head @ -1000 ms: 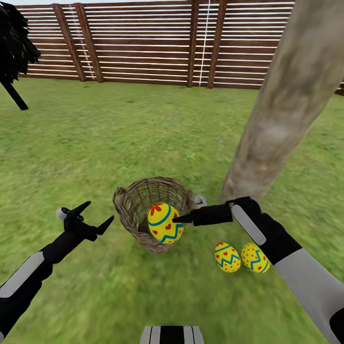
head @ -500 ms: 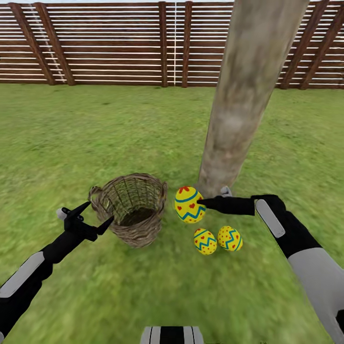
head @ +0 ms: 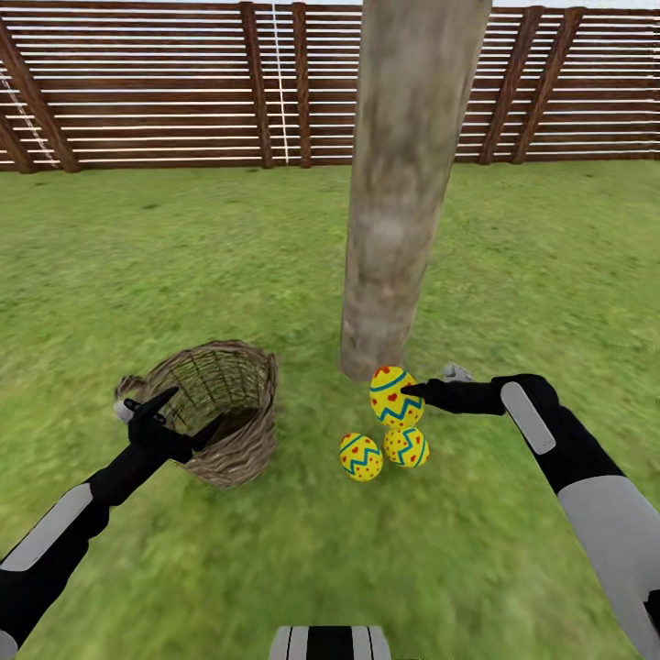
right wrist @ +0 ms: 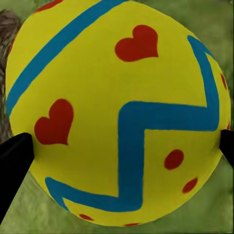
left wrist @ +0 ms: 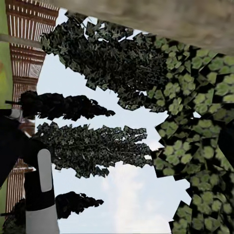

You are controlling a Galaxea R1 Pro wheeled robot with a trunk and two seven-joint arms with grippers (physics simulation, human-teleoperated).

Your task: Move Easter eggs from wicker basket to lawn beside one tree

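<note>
- Left end effector [head: 174, 414] hangs spread wide and empty, right at the basket [head: 213, 411] rim.
- Two eggs [head: 361, 456] [head: 405, 446] lie on the lawn [head: 183, 257] by the tree [head: 394, 202].
- Right end effector [head: 414, 390] grips the third egg [head: 395, 397] just above them.

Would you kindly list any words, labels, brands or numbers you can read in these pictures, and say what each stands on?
None: nothing here carries readable text.
The held egg shows only blue bands and red hearts and dots.
The wicker basket, tree trunk and fence are unmarked.
</note>
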